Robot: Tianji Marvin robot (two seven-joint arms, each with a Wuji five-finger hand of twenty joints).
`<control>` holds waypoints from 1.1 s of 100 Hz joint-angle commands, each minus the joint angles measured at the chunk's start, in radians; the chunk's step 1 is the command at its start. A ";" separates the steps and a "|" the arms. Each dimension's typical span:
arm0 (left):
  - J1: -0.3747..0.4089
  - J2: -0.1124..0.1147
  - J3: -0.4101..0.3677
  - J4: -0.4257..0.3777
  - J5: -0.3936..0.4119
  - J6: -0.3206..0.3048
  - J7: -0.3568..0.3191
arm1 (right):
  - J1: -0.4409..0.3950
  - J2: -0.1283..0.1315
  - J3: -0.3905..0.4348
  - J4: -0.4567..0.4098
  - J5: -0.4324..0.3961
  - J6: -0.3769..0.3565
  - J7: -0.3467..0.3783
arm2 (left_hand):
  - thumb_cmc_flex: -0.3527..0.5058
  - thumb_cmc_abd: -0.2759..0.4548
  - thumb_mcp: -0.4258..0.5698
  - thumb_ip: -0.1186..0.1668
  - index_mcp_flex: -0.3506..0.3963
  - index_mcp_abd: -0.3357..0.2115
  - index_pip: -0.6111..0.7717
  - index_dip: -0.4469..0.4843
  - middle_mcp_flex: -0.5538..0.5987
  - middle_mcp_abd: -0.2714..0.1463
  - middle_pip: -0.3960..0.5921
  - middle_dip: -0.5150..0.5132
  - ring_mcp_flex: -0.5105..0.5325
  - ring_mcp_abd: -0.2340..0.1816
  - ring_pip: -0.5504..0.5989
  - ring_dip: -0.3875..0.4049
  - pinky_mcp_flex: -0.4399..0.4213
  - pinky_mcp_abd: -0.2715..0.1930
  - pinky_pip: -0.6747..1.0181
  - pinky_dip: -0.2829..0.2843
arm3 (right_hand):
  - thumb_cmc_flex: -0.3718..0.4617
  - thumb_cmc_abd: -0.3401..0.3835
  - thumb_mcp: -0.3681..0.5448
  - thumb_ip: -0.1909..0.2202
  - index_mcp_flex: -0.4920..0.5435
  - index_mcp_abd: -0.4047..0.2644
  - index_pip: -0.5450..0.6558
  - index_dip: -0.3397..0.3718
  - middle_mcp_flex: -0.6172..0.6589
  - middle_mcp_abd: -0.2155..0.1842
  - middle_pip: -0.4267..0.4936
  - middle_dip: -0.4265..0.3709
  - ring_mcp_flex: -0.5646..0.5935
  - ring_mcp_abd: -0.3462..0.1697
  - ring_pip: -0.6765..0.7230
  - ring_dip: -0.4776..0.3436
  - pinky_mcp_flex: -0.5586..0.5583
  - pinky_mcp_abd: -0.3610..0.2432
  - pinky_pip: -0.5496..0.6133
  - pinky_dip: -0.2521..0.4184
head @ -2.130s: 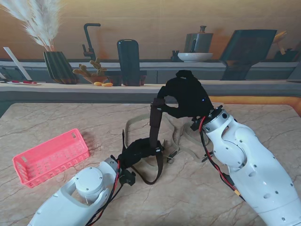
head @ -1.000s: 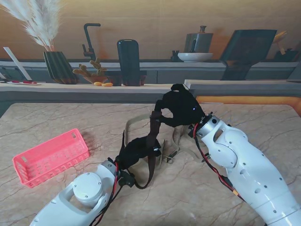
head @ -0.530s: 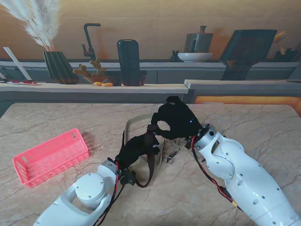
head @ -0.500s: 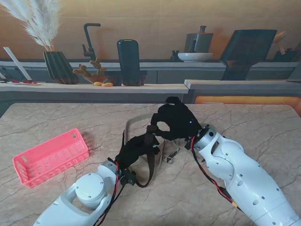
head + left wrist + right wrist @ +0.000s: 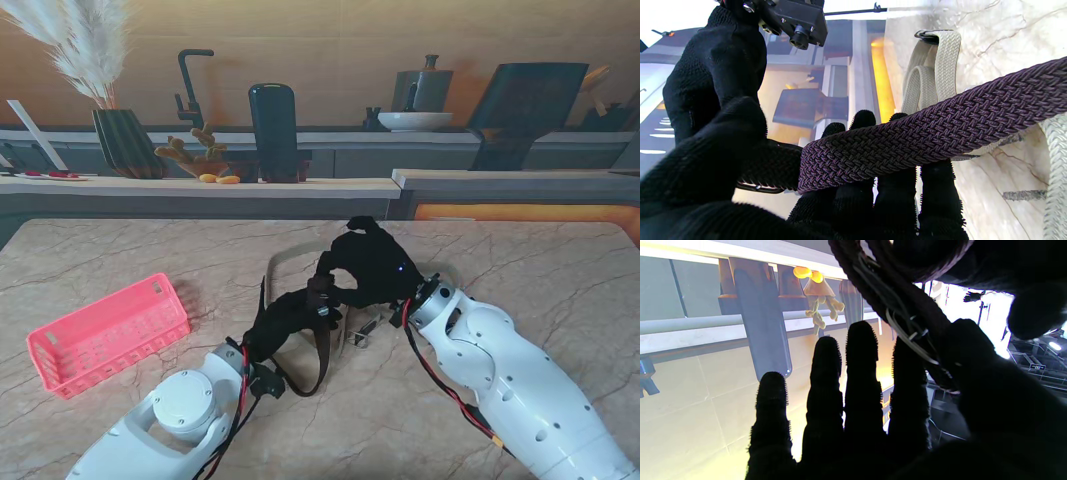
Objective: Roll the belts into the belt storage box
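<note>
A dark woven belt (image 5: 322, 352) runs between my two black-gloved hands, and its slack loop hangs down to the table nearer to me. My left hand (image 5: 283, 318) holds it loosely, part open: in the left wrist view the dark belt (image 5: 927, 133) lies across the fingers (image 5: 937, 190) with the thumb pressing on it. My right hand (image 5: 368, 265) pinches the belt's upper end just above the left hand. In the right wrist view the strap (image 5: 907, 306) passes between thumb and forefinger. A beige belt (image 5: 288, 259) lies loosely on the marble under both hands. The pink storage basket (image 5: 105, 332) sits far left.
The marble table (image 5: 560, 260) ends at a raised counter behind, carrying a vase with pampas grass (image 5: 125, 140), a dark bottle (image 5: 273, 132) and a bowl (image 5: 414, 120). The beige belt's buckle (image 5: 362, 335) rests beside my right wrist.
My right hand has come down and to the left with the belt's end, from well above the table to right over the left hand. The once-upright strap now folds into a slack loop.
</note>
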 commanded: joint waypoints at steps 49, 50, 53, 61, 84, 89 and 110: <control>0.003 -0.001 -0.014 -0.013 -0.089 -0.005 -0.041 | 0.022 -0.002 -0.069 0.082 0.039 -0.025 0.052 | -0.245 -0.088 0.095 -0.106 -0.089 -0.093 -0.139 -0.034 -0.041 -0.018 -0.023 -0.009 -0.007 -0.030 -0.043 0.001 0.002 0.003 -0.042 0.036 | 0.070 0.045 0.085 0.023 0.063 -0.152 0.094 0.010 -0.011 0.026 0.026 0.010 0.013 -0.004 0.005 0.013 -0.023 0.016 0.004 -0.008; 0.003 -0.001 -0.014 -0.013 -0.090 -0.004 -0.041 | 0.023 -0.002 -0.071 0.083 0.040 -0.026 0.053 | -0.247 -0.087 0.094 -0.106 -0.089 -0.093 -0.139 -0.034 -0.041 -0.017 -0.022 -0.009 -0.007 -0.029 -0.042 0.001 0.002 0.003 -0.041 0.036 | 0.069 0.046 0.085 0.023 0.063 -0.154 0.094 0.010 -0.011 0.026 0.027 0.011 0.013 -0.004 0.005 0.013 -0.023 0.016 0.004 -0.008; 0.004 -0.002 -0.015 -0.014 -0.094 -0.003 -0.040 | 0.024 -0.002 -0.074 0.087 0.042 -0.026 0.056 | -0.254 -0.082 0.092 -0.107 -0.086 -0.095 -0.138 -0.033 -0.037 -0.016 -0.020 -0.008 -0.005 -0.027 -0.040 0.003 0.004 0.003 -0.039 0.038 | 0.066 0.045 0.084 0.023 0.062 -0.161 0.093 0.009 -0.011 0.029 0.031 0.013 0.014 -0.003 0.006 0.014 -0.023 0.017 0.004 -0.008; 0.008 -0.004 -0.017 -0.018 -0.104 0.000 -0.037 | 0.026 -0.003 -0.081 0.095 0.053 -0.026 0.065 | -0.255 -0.076 0.091 -0.108 -0.079 -0.098 -0.134 -0.031 -0.026 -0.014 -0.014 -0.006 0.003 -0.025 -0.029 0.007 0.010 0.001 -0.028 0.045 | 0.058 0.041 0.085 0.029 0.062 -0.174 0.093 0.007 -0.013 0.039 0.052 0.024 0.023 -0.005 0.026 0.024 -0.023 0.016 0.003 -0.006; 0.019 -0.009 -0.024 -0.033 -0.153 0.015 -0.035 | 0.029 -0.003 -0.092 0.106 0.068 -0.022 0.081 | -0.222 -0.046 0.068 -0.100 -0.065 -0.098 -0.116 -0.022 0.015 -0.015 0.016 0.005 0.038 -0.025 0.019 0.020 0.041 -0.015 0.016 0.060 | 0.034 -0.001 0.103 0.032 0.061 -0.180 0.097 -0.006 -0.028 0.054 0.112 0.054 0.019 -0.006 0.092 0.066 -0.022 0.019 0.000 0.001; 0.020 -0.010 -0.025 -0.034 -0.161 0.018 -0.036 | 0.029 -0.003 -0.094 0.106 0.071 -0.023 0.089 | -0.212 -0.042 0.067 -0.098 -0.066 -0.097 -0.112 -0.021 0.021 -0.017 0.021 0.007 0.045 -0.027 0.028 0.022 0.049 -0.018 0.026 0.062 | 0.000 -0.034 0.119 0.035 0.044 -0.172 0.094 -0.007 -0.038 0.057 0.111 0.054 0.015 -0.004 0.093 0.068 -0.024 0.022 -0.003 0.002; 0.029 -0.011 -0.031 -0.047 -0.179 0.028 -0.036 | 0.032 -0.002 -0.100 0.110 0.074 -0.025 0.097 | -0.098 -0.031 0.050 -0.065 -0.071 -0.097 -0.080 -0.014 0.043 -0.031 0.054 0.019 0.071 -0.036 0.075 0.026 0.076 -0.033 0.078 0.064 | -0.040 -0.100 0.134 0.032 -0.015 -0.142 0.072 -0.006 -0.071 0.067 0.108 0.057 -0.001 0.002 0.088 0.069 -0.027 0.024 -0.010 0.005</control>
